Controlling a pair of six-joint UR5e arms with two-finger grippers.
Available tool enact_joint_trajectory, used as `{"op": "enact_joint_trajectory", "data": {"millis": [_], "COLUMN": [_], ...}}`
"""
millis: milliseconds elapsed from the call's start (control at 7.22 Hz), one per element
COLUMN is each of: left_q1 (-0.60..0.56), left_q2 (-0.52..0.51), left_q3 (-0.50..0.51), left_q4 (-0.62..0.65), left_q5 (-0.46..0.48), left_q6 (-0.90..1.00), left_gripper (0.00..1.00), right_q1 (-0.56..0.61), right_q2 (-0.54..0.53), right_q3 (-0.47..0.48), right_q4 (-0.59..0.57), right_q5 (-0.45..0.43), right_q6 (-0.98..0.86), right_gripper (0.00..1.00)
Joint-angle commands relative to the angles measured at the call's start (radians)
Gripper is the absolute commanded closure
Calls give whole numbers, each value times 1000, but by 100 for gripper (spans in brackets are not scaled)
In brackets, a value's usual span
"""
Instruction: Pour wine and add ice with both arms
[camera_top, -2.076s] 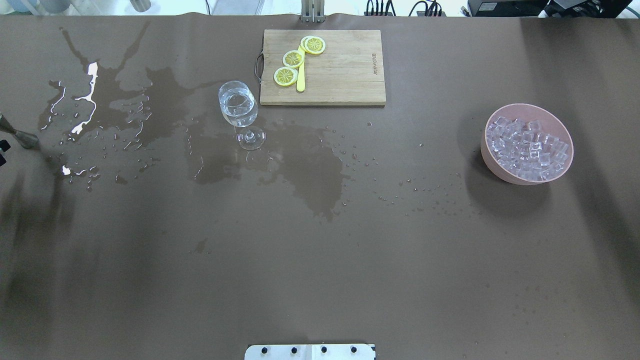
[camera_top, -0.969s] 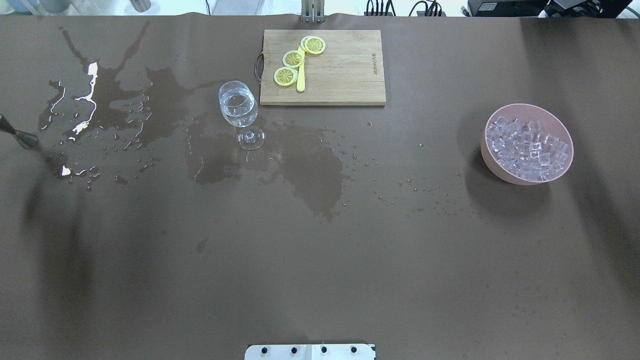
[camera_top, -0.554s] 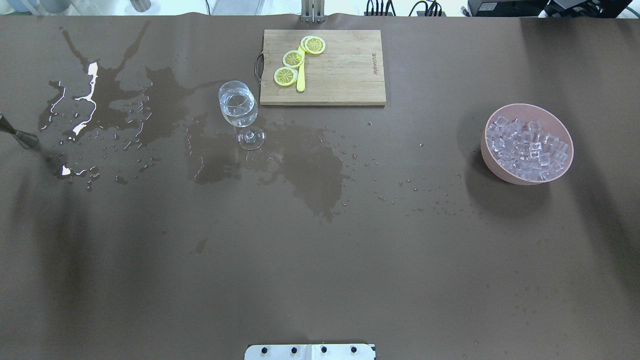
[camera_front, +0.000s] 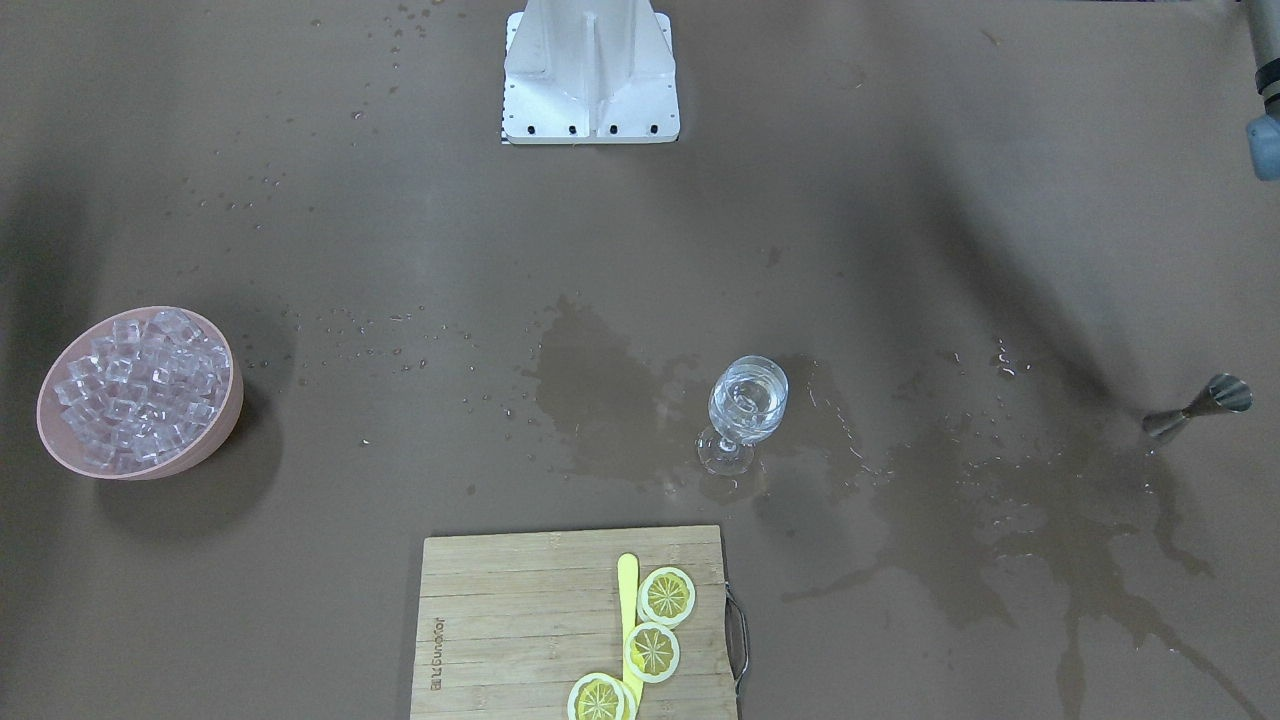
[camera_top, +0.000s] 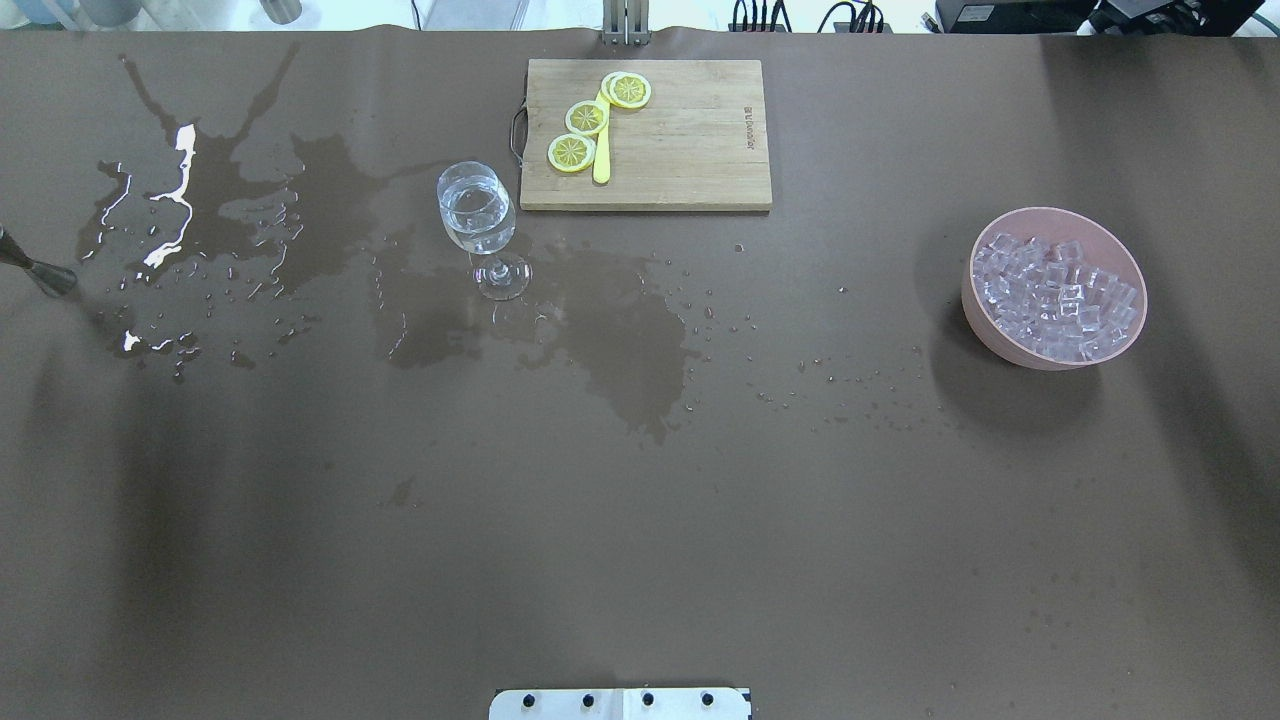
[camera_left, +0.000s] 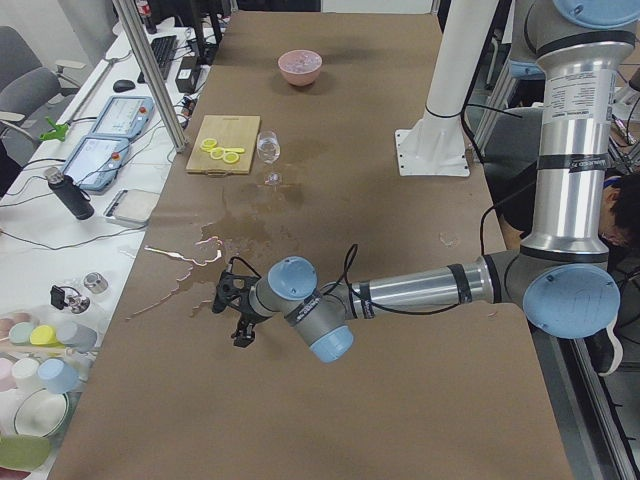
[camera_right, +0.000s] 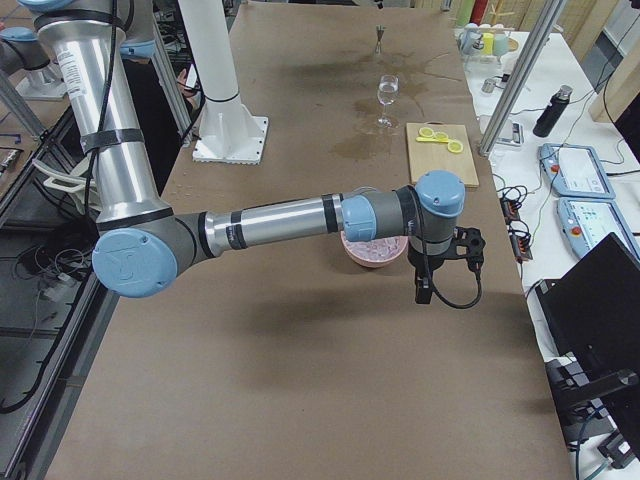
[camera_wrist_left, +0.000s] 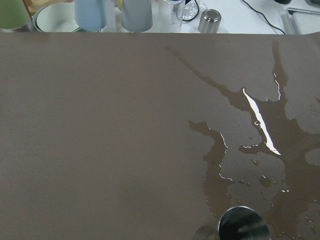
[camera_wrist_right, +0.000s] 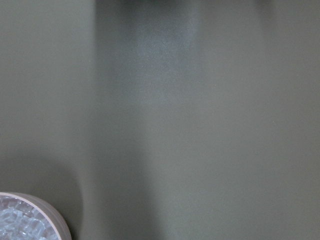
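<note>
Overhead and front cameras face oppositely, sharing the wine glass (camera_top: 476, 215); right-wrist view seems nearest.

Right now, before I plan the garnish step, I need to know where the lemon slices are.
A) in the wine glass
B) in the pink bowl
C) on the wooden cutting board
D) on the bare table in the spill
C: the four lemon slices lie on the wooden cutting board. None shows in the wine glass or the pink bowl.
</note>
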Motion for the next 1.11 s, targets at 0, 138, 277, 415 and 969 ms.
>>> {"op": "enact_joint_trajectory", "data": {"millis": [0,138,277,415,969], "left_q1": [-52,-78,-84,-86,-85], "left_q2": [-22,-22,-22,-13,-13], "left_q3": [-126,-175,-237,-288,-296], "left_q4": [299,442,595,700,933], "left_q5": [-10,-2,42,132,-43], "left_q6": [88,177,246,294,477], "left_gripper": [3,3,3,3,3], "right_q1": [0,0,2,9,11], "right_q2": [1,1,0,1,-6], "right_q3": [6,6,8,12,28], "right_q4": [-9,-9,-14,-26,-31], "right_q5": [2,4,8,10,10], "right_q6": [2,3,3,3,3], "right_gripper": [0,0,0,0,0]}}
